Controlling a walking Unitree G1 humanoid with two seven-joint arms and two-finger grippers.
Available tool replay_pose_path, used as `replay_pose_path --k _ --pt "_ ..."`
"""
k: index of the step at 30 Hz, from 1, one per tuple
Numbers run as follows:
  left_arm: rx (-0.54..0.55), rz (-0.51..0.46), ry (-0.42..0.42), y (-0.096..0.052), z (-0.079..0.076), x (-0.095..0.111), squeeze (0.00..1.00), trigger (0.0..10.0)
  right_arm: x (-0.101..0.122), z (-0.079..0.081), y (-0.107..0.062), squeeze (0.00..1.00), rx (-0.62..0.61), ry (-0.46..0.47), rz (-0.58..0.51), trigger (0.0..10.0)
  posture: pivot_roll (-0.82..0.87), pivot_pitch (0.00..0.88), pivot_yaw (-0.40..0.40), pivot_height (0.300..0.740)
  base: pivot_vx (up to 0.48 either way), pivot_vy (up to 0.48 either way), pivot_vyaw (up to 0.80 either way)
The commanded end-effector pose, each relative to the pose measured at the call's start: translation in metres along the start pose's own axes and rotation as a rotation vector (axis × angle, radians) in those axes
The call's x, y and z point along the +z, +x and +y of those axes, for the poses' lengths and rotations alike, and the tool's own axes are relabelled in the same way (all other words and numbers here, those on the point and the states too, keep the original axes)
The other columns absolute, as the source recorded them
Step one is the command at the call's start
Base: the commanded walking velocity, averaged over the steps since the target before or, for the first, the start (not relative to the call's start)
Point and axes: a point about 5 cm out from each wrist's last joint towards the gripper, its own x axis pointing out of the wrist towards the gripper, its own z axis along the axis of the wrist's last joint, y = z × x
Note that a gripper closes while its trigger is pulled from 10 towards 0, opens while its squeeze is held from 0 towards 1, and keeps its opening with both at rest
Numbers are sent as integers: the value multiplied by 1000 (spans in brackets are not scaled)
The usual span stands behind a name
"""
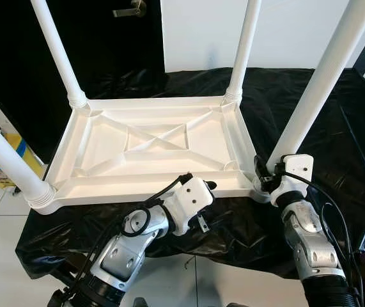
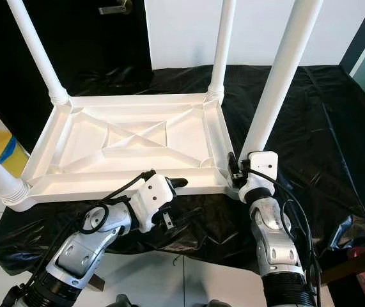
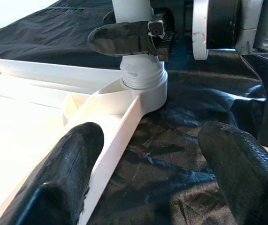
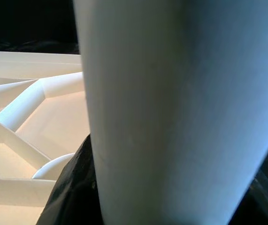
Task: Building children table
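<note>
- Black plastic sheet covers work surface; white wall and dark door w/ lever handle behind, tile floor below.
- Left eye: white kids' table top lies upside down on sheet, ribbed underside up, 4 legs standing up from corners. Left arm bent inward, left gripper at near edge of top, pointing toward robot's right. Right arm reaches straight fwd, right gripper at base of near-right leg.
- Right eye: same scene; yellow box on floor at left.
- Left wrist: fingers spread wide, nothing between them; near-right leg socket ahead, right gripper's finger clamped against leg above it.
- Right wrist: leg seen v. close, pinched between the dark fingers; ribbed top beside.
</note>
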Motion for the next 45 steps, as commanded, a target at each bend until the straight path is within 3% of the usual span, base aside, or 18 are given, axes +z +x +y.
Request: replay_pose_path --k 1,8,16,17,31,32,35,36,38,41,45 --pt "16 15 -11 0 2 -3 0 10000 -26 9 -10 0 -11 19 131 10000 20 46 -13 740 0 0 0" --pt "36 11 -9 0 6 -3 0 10000 -19 25 -9 0 -97 34 113 10000 13 50 -20 740 0 0 0" --pt "46 6 -7 1 7 -2 0 10000 -15 34 -9 0 -90 33 98 10000 14 50 -22 740 0 0 0" --pt "52 4 -4 1 8 -2 0 10000 -13 35 -9 1000 -79 37 87 10000 14 50 -24 740 0 0 0" --pt "103 -23 -17 -1 12 -2 0 10000 2 15 -8 1000 80 1 -9 10000 11 50 -26 740 0 0 0" --pt "119 -20 7 -1 13 -2 0 10000 3 12 -7 416 105 -12 -14 10000 13 51 -21 740 0 0 0" --pt "131 -19 26 -2 14 -2 0 10000 4 10 -6 416 124 -21 -17 10000 13 51 -21 740 0 0 0" --pt "135 -16 38 -2 13 -2 0 10000 6 6 -5 0 171 -36 -16 10000 12 51 -18 740 0 0 0" --pt "137 -16 44 -2 13 -2 0 10000 7 3 -3 0 204 -45 -15 10000 12 51 -18 740 0 0 0" --pt "134 3 65 -2 11 -2 0 10000 11 -6 3 0 358 -77 -21 10000 10 48 -10 740 0 0 0" --pt "126 14 63 -1 10 -2 0 10000 12 -8 5 0 406 -91 -17 10000 9 45 -8 740 0 0 0"
